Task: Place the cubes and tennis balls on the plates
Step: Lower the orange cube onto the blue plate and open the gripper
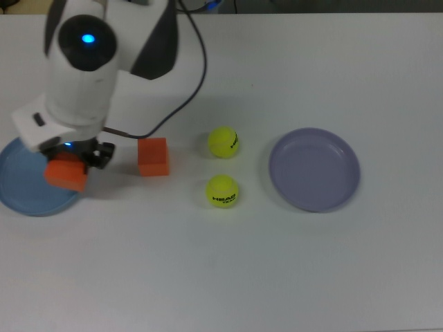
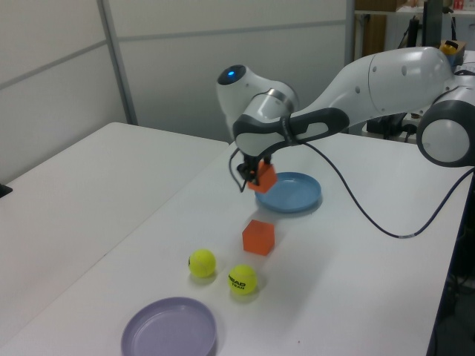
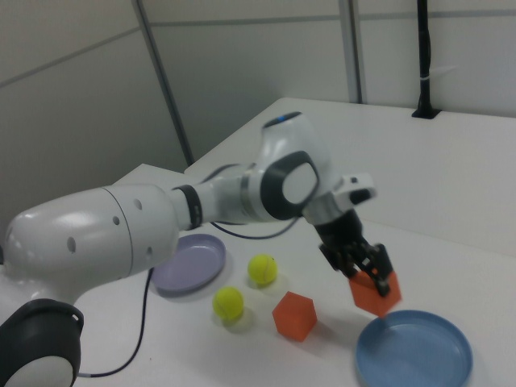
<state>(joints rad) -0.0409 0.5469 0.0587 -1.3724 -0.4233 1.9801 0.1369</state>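
Cube no. 1, the held cube (image 1: 66,173), hangs in the air over the blue plate's (image 1: 28,197) rim; in the top view it sits over the plate's right edge, not over the middle. So the coming move turns on one thing: plate centre lies toward the top view's left of the cube, w/ the plate directly below. Left view agrees: cube (image 2: 262,177) is lifted clear above the plate's near-left edge (image 2: 297,204), not touching it. In the right view the cube (image 3: 376,292) floats just above the far rim of the plate (image 3: 414,355).

Gripper (image 1: 71,158) is closed on that cube from above, fingers pinching two opposite sides, cube a bit tilted in the grasp.

Judgement: a short shift toward plate centre, then down and release, should do it; dropping from here risks the block catching the rim and tipping off.

Other cube (image 1: 153,156) rests on the table (image 1: 277,277) just to the top view's right of the gripper, apart from it. Both tennis balls (image 1: 223,142) (image 1: 222,191) lie further right, near each other, betw. that cube and the lavender plate (image 1: 315,169), which has nothing on it yet
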